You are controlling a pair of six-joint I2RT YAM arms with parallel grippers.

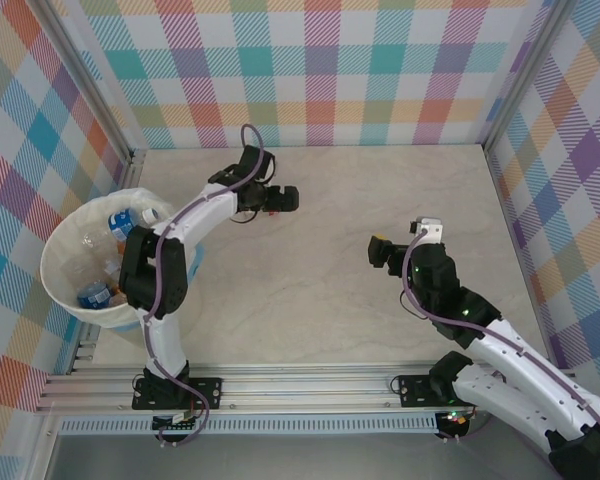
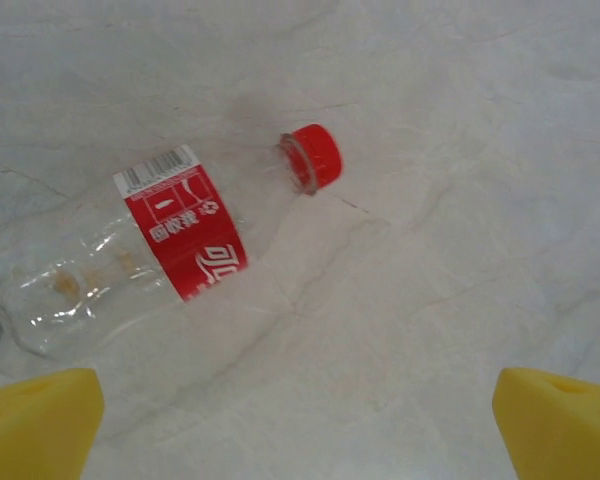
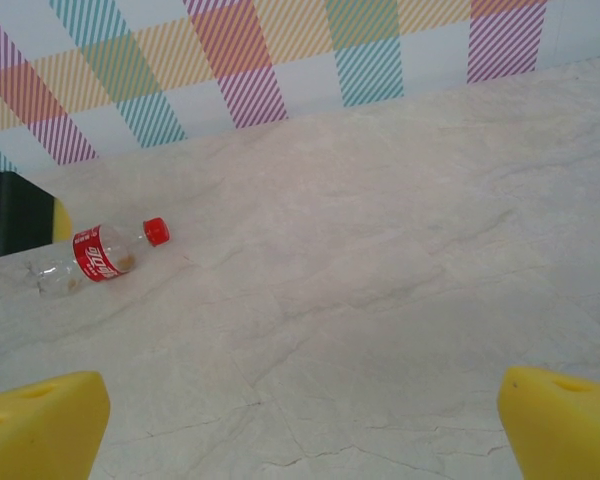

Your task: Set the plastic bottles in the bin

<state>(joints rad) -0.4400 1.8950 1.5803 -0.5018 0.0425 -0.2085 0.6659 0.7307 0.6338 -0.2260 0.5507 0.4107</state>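
Plaid walls (image 1: 320,70) enclose pale, seemingly marble tabletop (image 1: 320,290)

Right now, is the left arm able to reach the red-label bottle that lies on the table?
Probably yes. The left arm hangs over the bottle with jaws wide open, and nothing stands in the way. The bottle sits off-centre, so a small shift seems needed.
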